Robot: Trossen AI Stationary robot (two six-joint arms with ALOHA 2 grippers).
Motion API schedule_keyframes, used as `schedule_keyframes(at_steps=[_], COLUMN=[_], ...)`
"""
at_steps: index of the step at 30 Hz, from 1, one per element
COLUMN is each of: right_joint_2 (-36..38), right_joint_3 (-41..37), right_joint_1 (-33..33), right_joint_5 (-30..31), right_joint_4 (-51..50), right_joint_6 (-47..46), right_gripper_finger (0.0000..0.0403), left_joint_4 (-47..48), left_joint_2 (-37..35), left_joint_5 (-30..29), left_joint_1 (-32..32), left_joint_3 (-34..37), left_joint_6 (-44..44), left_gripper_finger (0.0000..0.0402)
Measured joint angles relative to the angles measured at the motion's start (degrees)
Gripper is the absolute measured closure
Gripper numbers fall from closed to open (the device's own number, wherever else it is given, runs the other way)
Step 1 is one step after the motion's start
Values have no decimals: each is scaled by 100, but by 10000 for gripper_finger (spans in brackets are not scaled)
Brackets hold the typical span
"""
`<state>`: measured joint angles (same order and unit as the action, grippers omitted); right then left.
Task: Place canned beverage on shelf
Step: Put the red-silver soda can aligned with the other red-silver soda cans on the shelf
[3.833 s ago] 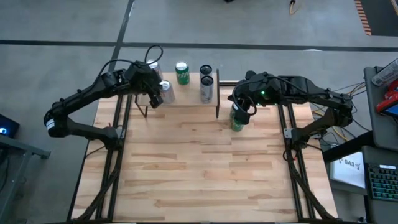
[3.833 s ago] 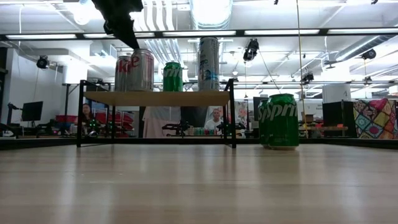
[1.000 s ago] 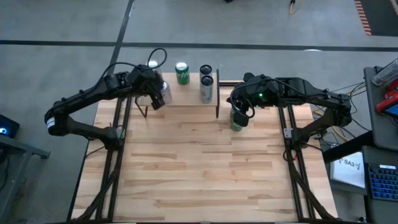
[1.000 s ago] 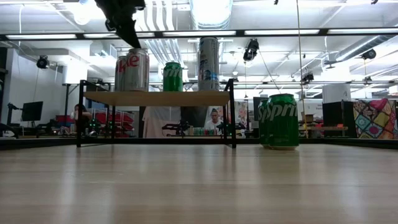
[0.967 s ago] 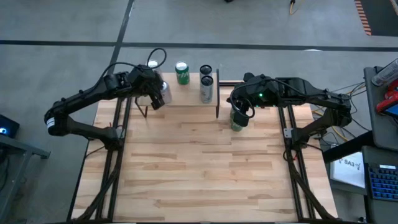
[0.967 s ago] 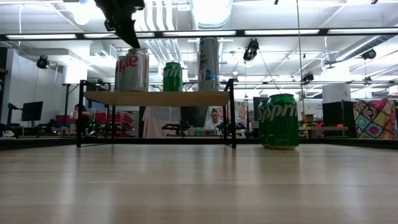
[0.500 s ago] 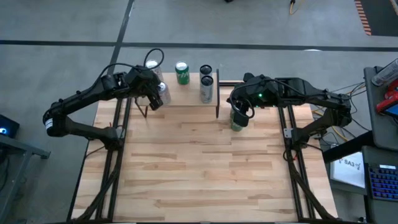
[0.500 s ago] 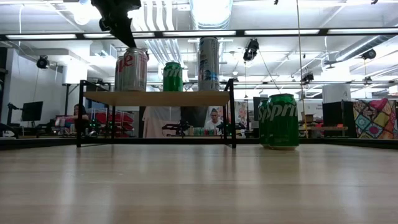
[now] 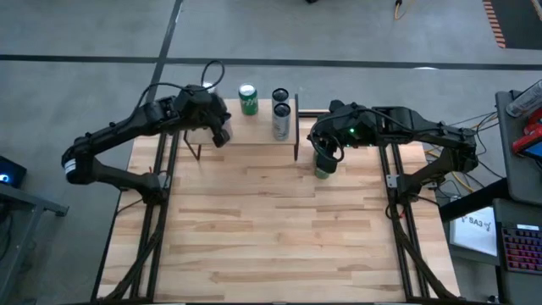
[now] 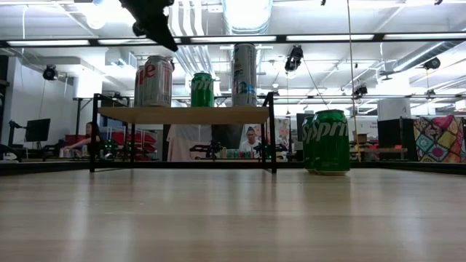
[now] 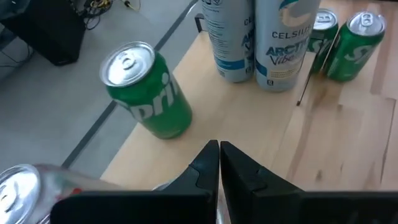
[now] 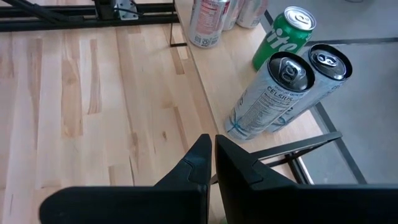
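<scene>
The shelf [image 9: 254,132] stands at the table's far edge; its plank [image 10: 189,115] carries two silver cans [image 10: 155,81], a green can [image 10: 202,89] and two tall Celsius cans [image 10: 245,74]. My left gripper [image 11: 219,154] is shut and empty above the shelf's left end [image 9: 222,132], over the silver cans, one of which shows beside it [image 11: 25,194]. My right gripper [image 12: 213,148] is shut and empty above a green Sprite can [image 9: 323,169] that stands on the table right of the shelf [image 10: 329,140]. A second green can [image 11: 322,30] stands close beside it.
The shelf's black legs [image 10: 273,131] stand between the shelf cans and the Sprite cans. The wooden tabletop [image 9: 279,229] stretches toward the near edge. Beyond the far edge the floor drops away [image 11: 74,106]. A person sits far off in the room [image 10: 91,138].
My left gripper has gone toward the table's right edge, off the silver cans' tops and a little along the shelf, staying shut. The front silver can has shifted a little to the left along the shelf; the other cans stand where they were.
</scene>
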<state>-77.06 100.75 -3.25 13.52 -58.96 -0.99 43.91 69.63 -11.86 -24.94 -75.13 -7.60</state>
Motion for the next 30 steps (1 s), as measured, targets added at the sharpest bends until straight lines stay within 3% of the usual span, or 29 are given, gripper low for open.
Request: schedule_keyframes(at_steps=[12, 30], right_joint_2=[0, 0], right_joint_3=[0, -2], right_joint_1=[0, 0], right_joint_5=[0, 0], right_joint_4=[-46, -48], right_joint_6=[-37, 3], right_gripper_finger=[390, 390], left_joint_4=[130, 464], left_joint_2=[275, 36], left_joint_5=[-539, -573], left_joint_1=[1, 8], left_joint_3=[0, -4], left_joint_6=[222, 630], left_gripper_finger=[402, 402])
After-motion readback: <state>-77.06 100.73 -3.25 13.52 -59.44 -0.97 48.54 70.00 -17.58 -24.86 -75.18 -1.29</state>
